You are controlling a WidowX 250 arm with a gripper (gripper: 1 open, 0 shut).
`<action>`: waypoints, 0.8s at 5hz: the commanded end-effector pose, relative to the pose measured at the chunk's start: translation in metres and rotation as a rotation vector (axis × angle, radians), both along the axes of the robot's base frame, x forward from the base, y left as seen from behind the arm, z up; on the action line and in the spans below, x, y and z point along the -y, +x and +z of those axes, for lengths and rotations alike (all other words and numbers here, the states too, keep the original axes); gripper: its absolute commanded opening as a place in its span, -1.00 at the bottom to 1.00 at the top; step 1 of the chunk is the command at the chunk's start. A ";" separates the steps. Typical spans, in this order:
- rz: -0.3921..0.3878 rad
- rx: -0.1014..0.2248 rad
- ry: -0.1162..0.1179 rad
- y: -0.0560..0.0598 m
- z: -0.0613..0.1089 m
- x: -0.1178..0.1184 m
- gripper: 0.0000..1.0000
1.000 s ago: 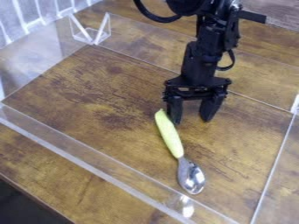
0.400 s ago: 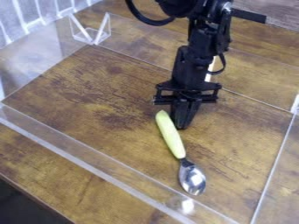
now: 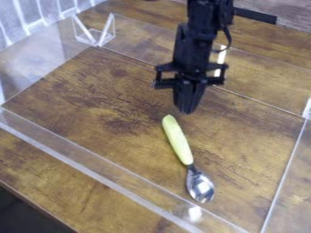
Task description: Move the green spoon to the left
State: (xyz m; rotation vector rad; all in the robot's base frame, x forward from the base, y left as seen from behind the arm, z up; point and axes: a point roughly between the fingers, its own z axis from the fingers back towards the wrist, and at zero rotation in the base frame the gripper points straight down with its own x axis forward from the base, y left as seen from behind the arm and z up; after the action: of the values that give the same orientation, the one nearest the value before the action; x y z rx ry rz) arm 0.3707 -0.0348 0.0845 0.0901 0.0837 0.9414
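**Gripper hangs shut and empty above the spoon**

A black gripper (image 3: 185,102) points straight down over a wooden table (image 3: 85,100), its jaws pressed together into a single dark tip with nothing between them. The tip hangs just above and slightly beyond the near end of the spoon's handle, clear of it; no part of the arm touches the spoon.

The spoon (image 3: 183,155) lies flat on the wood in the right half of the view, toward the front. Its thick yellow-green handle (image 3: 177,139) runs from just below the gripper tip down and a little to the right, ending in a round, shiny silver bowl (image 3: 198,187) that faces up and catches the light. The bowl rests close to the front wall of a clear plastic barrier (image 3: 73,150), whose low, see-through panels frame the work area along the front, the left and the right edges.

Farther back on the left, a small clear plastic stand (image 3: 93,30) sits upright on the table, well apart from both the arm and the spoon. The wood shows dark grain and worn, scuffed patches around the spoon.

No brand, label or writing can be read on the gripper, the spoon or the barrier; the view is too small and soft to show any.
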 end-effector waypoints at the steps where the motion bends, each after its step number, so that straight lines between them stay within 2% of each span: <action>1: 0.022 0.109 -0.032 -0.008 0.047 -0.007 -1.00; 3: 0.064 0.142 -0.049 -0.035 0.054 -0.001 -1.00; 4: 0.079 0.154 -0.052 -0.043 0.051 0.004 -1.00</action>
State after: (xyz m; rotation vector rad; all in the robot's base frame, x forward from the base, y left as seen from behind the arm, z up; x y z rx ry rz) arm 0.3274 -0.0349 0.1083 0.0208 0.0423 1.0360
